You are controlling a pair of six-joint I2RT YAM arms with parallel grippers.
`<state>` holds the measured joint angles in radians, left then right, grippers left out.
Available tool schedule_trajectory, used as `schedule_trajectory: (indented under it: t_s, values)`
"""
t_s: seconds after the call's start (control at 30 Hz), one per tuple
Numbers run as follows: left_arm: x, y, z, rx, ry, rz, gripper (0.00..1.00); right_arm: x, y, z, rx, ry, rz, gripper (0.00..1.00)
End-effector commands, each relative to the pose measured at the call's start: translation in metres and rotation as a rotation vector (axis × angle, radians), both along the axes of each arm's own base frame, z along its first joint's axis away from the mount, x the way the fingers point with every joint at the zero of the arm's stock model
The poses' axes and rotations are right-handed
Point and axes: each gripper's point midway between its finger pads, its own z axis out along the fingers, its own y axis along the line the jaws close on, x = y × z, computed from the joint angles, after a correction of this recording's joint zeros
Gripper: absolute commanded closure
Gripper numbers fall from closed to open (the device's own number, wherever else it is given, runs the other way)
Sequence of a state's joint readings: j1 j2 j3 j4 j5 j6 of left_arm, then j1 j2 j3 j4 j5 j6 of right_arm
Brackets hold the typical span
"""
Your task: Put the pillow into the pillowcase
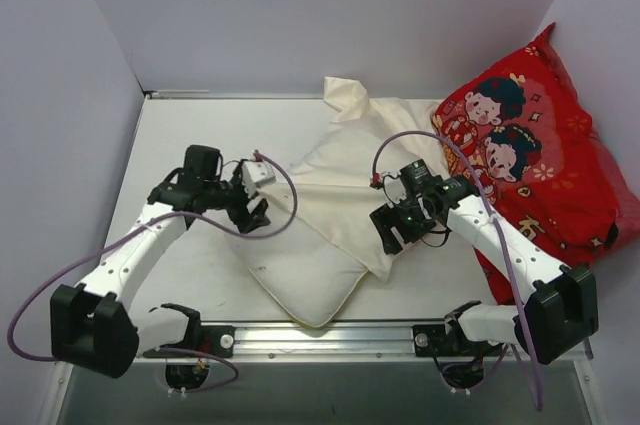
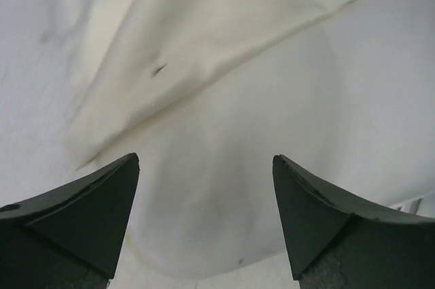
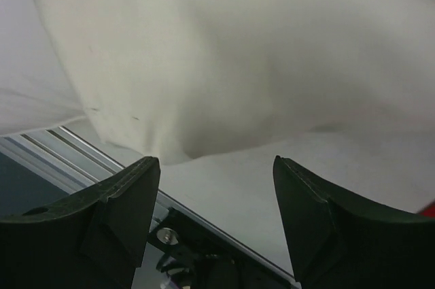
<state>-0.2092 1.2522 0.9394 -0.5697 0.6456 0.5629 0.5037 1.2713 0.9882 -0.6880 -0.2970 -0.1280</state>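
While the pillow [image 1: 300,280] lies mid-table [image 1: 200,135] with its yellow-seamed near end bare, the cream pillowcase [image 1: 345,160] covers its far part and right side. It cannot be told whether the pillow is inside it or merely beneath it. The left gripper [image 1: 255,213] hovers just beside the pillow's left edge, jaws spread and empty. The right gripper [image 1: 393,237] hangs at the pillow's right edge, over the pillowcase's corner, jaws apart, holding nothing. A red cushion [image 1: 545,160] leans right of the pillow.

A red cartoon-printed cushion [image 1: 540,165] leans against the right wall [image 1: 605,0] on the white table [image 1: 180,120].
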Motion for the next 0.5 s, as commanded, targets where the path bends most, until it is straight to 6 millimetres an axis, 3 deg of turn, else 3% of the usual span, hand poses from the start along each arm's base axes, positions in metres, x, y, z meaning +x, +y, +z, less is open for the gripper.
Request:
schedule_trajectory:
  t_s: [0.0,0.07,0.13,0.2,0.23,0.27,0.37,0.43,0.47]
  values:
    - [-0.076,-0.060,0.032,-0.013,-0.177,-0.402,0.13,-0.030,-0.024,0.002,-0.043,0.020,0.099,0.31]
    - [-0.106,-0.071,0.028,0.021,-0.205,-0.512,0.09,-0.036,-0.021,0.007,-0.016,0.003,0.147,0.22]
    - [-0.151,-0.087,0.006,0.090,-0.195,-0.692,0.09,-0.042,-0.018,0.003,-0.036,0.001,0.225,0.20]
    - [-0.173,-0.096,-0.009,0.137,-0.207,-0.805,0.07,-0.046,-0.017,-0.004,-0.070,0.018,0.269,0.19]
    - [-0.195,-0.105,-0.019,0.153,-0.211,-0.890,0.03,-0.051,-0.014,-0.012,-0.102,0.039,0.326,0.16]
    - [-0.185,-0.113,-0.029,0.207,-0.260,-0.861,0.03,-0.053,-0.014,-0.018,-0.130,0.057,0.352,0.16]
    - [-0.183,-0.120,-0.059,0.298,-0.231,-0.856,0.03,-0.047,-0.013,-0.046,-0.219,0.124,0.364,0.24]
    - [-0.176,-0.120,-0.071,0.337,-0.224,-0.840,0.07,-0.031,-0.014,-0.065,-0.272,0.127,0.337,0.27]
    - [-0.177,-0.114,-0.084,0.370,-0.200,-0.849,0.10,-0.011,-0.008,-0.069,-0.254,0.075,0.318,0.28]
